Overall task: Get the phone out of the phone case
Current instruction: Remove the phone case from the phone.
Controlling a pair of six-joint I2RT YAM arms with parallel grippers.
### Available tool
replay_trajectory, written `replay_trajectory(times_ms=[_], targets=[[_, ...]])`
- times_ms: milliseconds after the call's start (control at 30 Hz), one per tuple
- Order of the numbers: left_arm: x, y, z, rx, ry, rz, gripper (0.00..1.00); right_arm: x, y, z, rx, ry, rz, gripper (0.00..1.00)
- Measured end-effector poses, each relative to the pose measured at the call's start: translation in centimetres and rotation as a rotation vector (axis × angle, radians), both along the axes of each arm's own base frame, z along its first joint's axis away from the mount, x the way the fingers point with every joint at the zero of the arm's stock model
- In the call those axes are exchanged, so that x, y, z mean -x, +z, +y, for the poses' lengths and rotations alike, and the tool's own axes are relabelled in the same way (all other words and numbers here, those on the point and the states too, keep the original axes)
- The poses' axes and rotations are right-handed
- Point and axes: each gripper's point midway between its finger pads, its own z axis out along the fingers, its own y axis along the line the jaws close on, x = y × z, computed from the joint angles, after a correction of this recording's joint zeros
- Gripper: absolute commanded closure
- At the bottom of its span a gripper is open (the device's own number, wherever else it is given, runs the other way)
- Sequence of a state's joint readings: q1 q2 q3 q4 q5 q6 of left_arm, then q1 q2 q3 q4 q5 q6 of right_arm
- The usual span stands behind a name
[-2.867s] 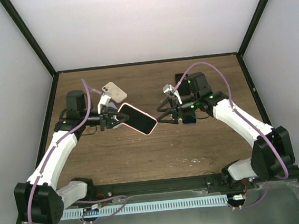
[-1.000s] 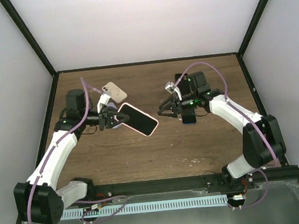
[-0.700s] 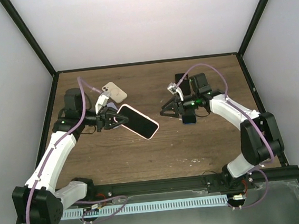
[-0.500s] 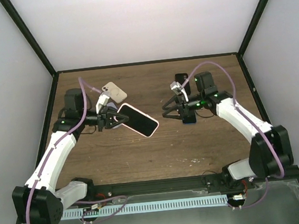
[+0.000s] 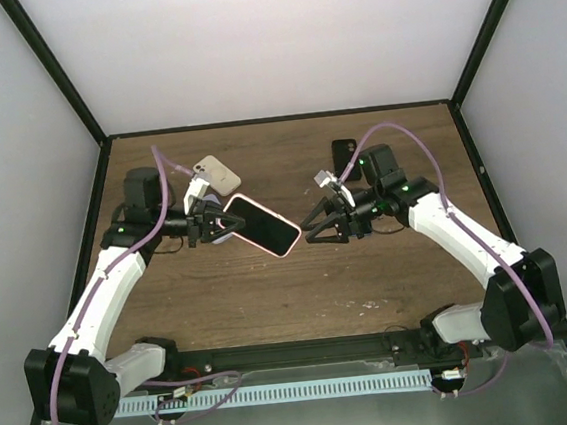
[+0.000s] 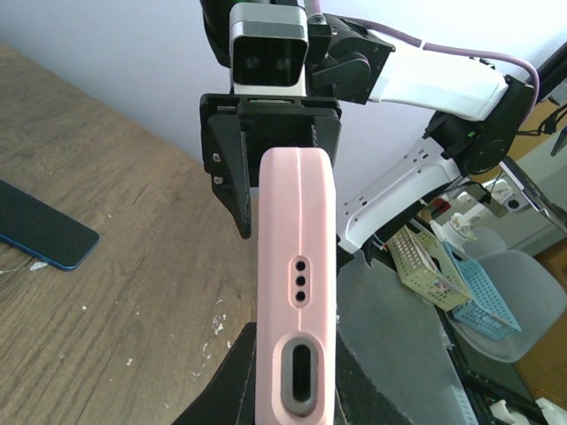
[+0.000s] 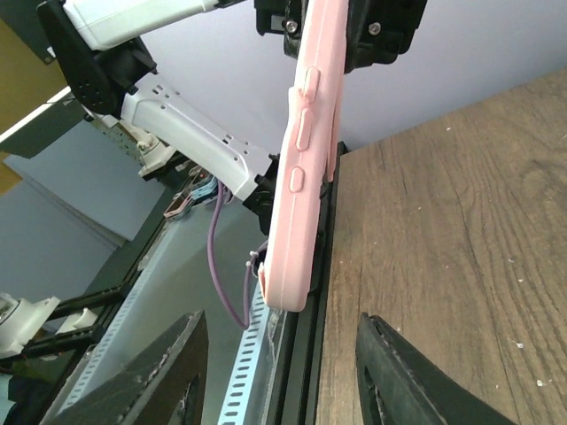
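Note:
The phone in its pink phone case (image 5: 262, 225) is held above the table, screen up, tilted. My left gripper (image 5: 214, 226) is shut on its left end. The left wrist view looks along the case's end with the port (image 6: 298, 301), black fingers (image 6: 221, 390) on both sides. My right gripper (image 5: 313, 226) stands open just off the case's free right end, apart from it. In the right wrist view the case edge with side buttons (image 7: 301, 177) hangs just ahead of the gripper (image 7: 279, 363), its spread fingers (image 7: 151, 381) empty.
A beige phone (image 5: 213, 172) lies at the back left and a black phone (image 5: 344, 152) at the back right. A dark blue phone (image 6: 40, 235) lies flat on the wooden table (image 5: 291, 292). Black frame rails run along the table's edges.
My right gripper has swung away from the back of the table and toward the phone case's free end, its jaws much narrower. The left arm and the case have barely moved.

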State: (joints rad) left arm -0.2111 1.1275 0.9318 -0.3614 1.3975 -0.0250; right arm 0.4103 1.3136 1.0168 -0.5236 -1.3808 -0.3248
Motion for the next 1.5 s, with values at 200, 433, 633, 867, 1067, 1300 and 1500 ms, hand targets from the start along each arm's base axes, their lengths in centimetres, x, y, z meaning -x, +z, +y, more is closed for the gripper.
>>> replay_trajectory(times_ms=[200, 433, 633, 867, 1067, 1300, 1500], targets=[[0.1, 0.0, 0.0, 0.001, -0.003, 0.000, 1.00, 0.3, -0.1, 0.2, 0.003, 0.015, 0.019, 0.59], [0.3, 0.0, -0.3, 0.002, -0.016, 0.000, 1.00, 0.0, -0.4, 0.4, 0.014, 0.008, 0.041, 0.65], [0.4, 0.1, -0.2, 0.004, -0.018, -0.002, 1.00, -0.5, -0.3, 0.6, 0.020, 0.001, 0.052, 0.70], [0.1, -0.1, -0.1, -0.004, -0.001, -0.002, 1.00, -1.0, -0.7, 0.7, 0.039, -0.017, 0.067, 0.70], [0.0, -0.4, -0.1, -0.016, 0.011, -0.002, 1.00, -1.1, -0.9, 0.7, 0.037, -0.013, 0.069, 0.67], [0.0, -0.6, -0.3, -0.023, 0.011, -0.005, 1.00, -0.9, -0.7, 0.7, 0.024, -0.001, 0.054, 0.67], [0.0, -0.7, -0.3, -0.029, 0.013, 0.000, 1.00, -0.8, -0.6, 0.7, 0.015, 0.008, 0.051, 0.70]])
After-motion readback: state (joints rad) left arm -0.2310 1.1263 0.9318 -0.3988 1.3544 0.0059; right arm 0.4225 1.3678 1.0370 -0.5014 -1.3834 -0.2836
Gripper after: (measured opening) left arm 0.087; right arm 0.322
